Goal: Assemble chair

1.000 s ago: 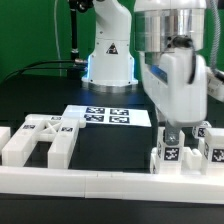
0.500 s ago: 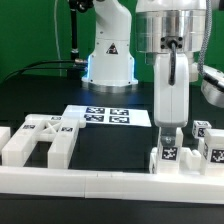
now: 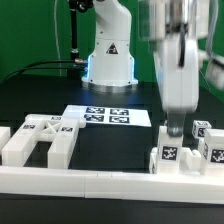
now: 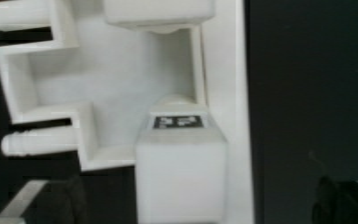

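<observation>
My gripper [image 3: 175, 128] hangs just above a white chair part [image 3: 167, 155] with marker tags, at the exterior view's right by the front rail. In the wrist view the gripper [image 4: 185, 208] is open. Its dark fingers [image 4: 23, 203] stand on either side of a white block-shaped part [image 4: 190, 170] that carries a small tag [image 4: 179, 121], with wide gaps to each finger. Beyond it lies a larger white piece [image 4: 105, 90] with pegs on one side. Other white chair parts [image 3: 40, 140] lie at the exterior view's left. The fingers do not touch the part.
The marker board [image 3: 107, 116] lies flat in the middle of the black table. The robot base [image 3: 108, 60] stands behind it. A long white rail [image 3: 90, 181] runs along the table's front. More tagged white parts [image 3: 210, 148] sit at the far right.
The hand has turned about its vertical axis, from broad to narrow, and shifted slightly to the exterior view's right over the tagged part. The parts have not moved.
</observation>
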`<action>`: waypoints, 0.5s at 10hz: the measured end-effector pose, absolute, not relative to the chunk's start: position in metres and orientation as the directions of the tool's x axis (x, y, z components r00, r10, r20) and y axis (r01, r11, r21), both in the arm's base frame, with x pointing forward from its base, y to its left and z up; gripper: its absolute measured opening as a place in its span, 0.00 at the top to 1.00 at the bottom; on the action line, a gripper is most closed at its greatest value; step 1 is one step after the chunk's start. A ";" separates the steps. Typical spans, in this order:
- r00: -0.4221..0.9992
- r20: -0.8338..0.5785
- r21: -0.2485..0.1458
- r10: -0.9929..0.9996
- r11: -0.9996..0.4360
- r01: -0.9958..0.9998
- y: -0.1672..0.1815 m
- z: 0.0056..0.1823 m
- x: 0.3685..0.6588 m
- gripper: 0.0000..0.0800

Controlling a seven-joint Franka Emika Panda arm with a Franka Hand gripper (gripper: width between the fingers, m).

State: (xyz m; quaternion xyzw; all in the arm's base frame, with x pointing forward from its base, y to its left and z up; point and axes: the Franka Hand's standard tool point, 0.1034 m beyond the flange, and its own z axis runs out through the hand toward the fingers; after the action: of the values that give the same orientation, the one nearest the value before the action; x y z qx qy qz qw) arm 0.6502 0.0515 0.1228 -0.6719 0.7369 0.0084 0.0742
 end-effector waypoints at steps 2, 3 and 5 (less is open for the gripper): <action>-0.083 -0.123 -0.087 -0.989 0.094 -0.992 0.052 0.126 0.650 0.19; -0.081 -0.123 -0.085 -0.989 0.092 -0.992 0.053 0.125 0.650 0.19; -0.077 -0.122 -0.086 -0.989 0.088 -0.992 0.053 0.125 0.650 0.19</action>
State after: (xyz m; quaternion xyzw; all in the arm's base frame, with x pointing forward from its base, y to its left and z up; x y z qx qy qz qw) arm 0.6501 0.0529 0.1249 -0.6751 0.7339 0.0099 0.0744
